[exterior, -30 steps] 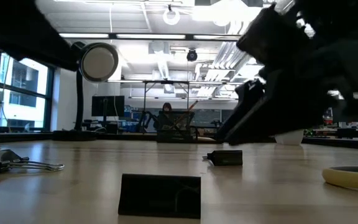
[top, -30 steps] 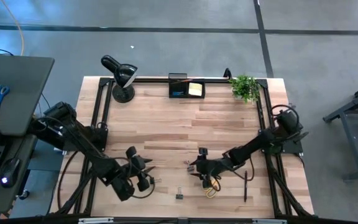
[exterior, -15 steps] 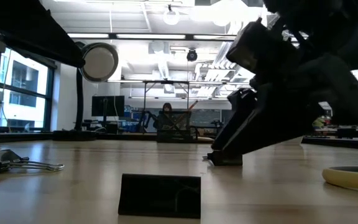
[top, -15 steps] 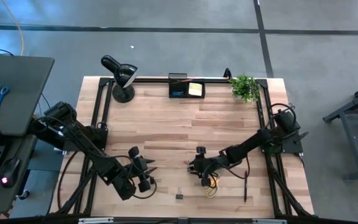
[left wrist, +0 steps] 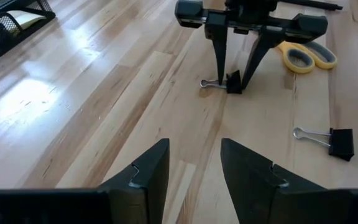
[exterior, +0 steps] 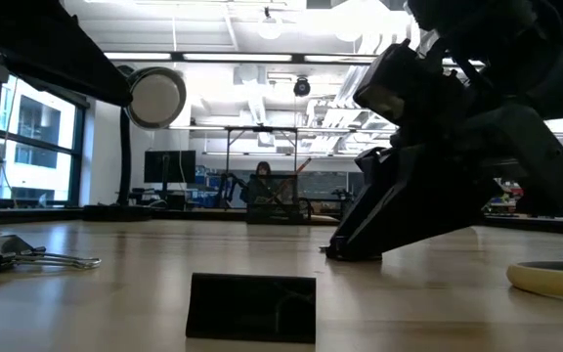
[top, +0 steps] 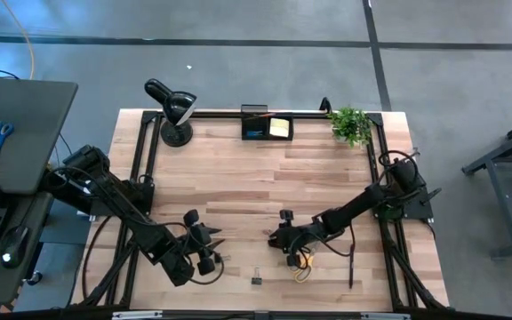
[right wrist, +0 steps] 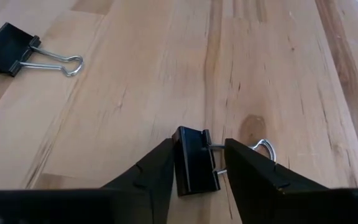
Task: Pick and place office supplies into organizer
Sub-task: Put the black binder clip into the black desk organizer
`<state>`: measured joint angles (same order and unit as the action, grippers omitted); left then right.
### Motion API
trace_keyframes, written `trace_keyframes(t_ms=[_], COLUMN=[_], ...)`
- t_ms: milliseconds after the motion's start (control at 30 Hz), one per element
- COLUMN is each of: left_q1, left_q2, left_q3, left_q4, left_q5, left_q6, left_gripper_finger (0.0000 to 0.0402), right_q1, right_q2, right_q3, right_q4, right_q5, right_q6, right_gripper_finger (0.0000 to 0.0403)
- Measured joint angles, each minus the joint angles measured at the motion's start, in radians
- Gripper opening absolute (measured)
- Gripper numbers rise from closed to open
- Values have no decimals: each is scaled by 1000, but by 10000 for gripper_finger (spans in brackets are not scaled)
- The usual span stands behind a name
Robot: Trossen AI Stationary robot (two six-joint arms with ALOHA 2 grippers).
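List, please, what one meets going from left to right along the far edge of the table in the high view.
Black desk lamp → organizer with a yellow sticky-note pad in its right compartment → small green plant.

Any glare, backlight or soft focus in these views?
Left wrist view: window glare washes out the table near the organizer. Low view: bright ceiling lights silhouette the right arm, and the near binder clip is dark and soft. Right wrist view: even light, the clip between the right pincer fingers is sharp. High view: flat light, faint shadows.
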<state>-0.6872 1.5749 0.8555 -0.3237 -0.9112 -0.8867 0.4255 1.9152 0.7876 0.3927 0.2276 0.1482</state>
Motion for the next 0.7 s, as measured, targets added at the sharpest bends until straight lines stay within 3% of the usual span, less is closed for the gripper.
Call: trace_keyframes(t_ms=[233, 700], left_q1=[0, 0], left_q2=[0, 0], left_q3=[0, 0], left_q4=[-2, -18], left_q5=[1, 2], left_q6=[0, 0], left_gripper_finger=[134, 133], right_q1=[0, -19], right_q2=[-27, -140], right_q3=[-5, -4], right_q4=[-16, -64], right_q5=[-1, 53], right_q6=[-22, -103], right_gripper_finger=[106, 14])
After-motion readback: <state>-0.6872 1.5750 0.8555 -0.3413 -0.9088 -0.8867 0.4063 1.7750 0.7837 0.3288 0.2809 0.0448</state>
